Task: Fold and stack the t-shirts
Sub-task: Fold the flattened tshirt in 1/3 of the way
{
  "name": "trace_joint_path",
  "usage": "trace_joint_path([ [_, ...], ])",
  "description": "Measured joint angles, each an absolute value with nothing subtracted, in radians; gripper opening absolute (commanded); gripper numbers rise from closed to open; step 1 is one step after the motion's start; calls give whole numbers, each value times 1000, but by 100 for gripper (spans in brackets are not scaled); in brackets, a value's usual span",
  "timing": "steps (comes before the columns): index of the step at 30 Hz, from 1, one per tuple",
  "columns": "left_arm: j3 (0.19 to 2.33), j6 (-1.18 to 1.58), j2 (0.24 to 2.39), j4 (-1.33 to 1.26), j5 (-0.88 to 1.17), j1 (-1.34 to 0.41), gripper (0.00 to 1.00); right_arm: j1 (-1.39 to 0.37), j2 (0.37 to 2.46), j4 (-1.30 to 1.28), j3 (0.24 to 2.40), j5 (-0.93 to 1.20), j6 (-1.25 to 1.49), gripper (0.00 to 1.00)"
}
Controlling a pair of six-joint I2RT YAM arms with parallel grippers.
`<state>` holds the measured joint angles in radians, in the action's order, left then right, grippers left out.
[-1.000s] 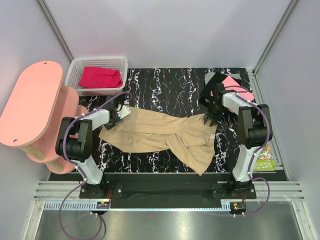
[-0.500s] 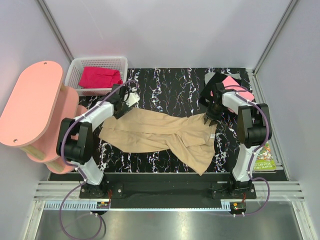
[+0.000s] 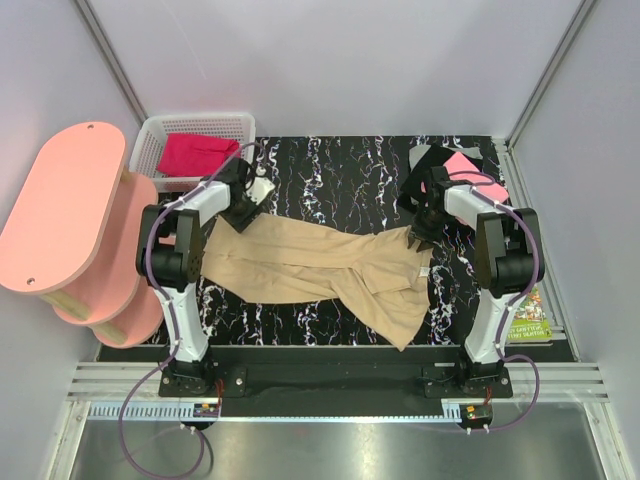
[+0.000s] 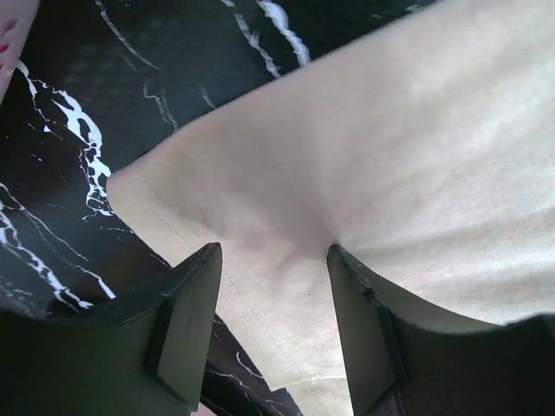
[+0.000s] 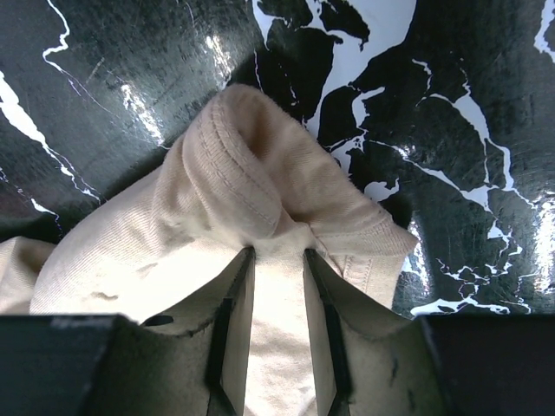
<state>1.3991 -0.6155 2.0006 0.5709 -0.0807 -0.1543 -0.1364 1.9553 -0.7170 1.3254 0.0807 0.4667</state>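
The tan-beige t-shirt [image 3: 320,265] lies spread and rumpled across the middle of the black marble table. My left gripper [image 3: 245,208] is at its far left corner. In the left wrist view its fingers [image 4: 186,329] stand apart with the hemmed edge of the tan cloth [image 4: 416,130] between them. My right gripper [image 3: 420,232] is at the shirt's far right end, part open over a bunched fold of tan cloth [image 5: 243,173]. The magenta-red shirt [image 3: 200,155] lies in the basket. The pink shirt [image 3: 470,170] and the black shirt [image 3: 425,160] lie at the far right.
A white basket [image 3: 200,118] stands at the far left of the table. A pink three-tier shelf [image 3: 65,200] stands on the left. A green book [image 3: 528,325] lies at the near right edge, beside the right arm.
My left gripper swung away from the shirt's left corner toward the basket, then came back down onto that corner. The right gripper has stayed on its fold.
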Motion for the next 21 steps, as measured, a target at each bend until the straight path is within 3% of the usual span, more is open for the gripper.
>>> trace_joint_path([
  [8, 1492, -583, 2058, 609, -49, -73, 57, -141, 1979, -728, 1359, 98, 458, 36],
  [21, 1493, -583, 2059, 611, -77, -64, 57, -150, 2271, -813, 1823, 118, 432, 34],
])
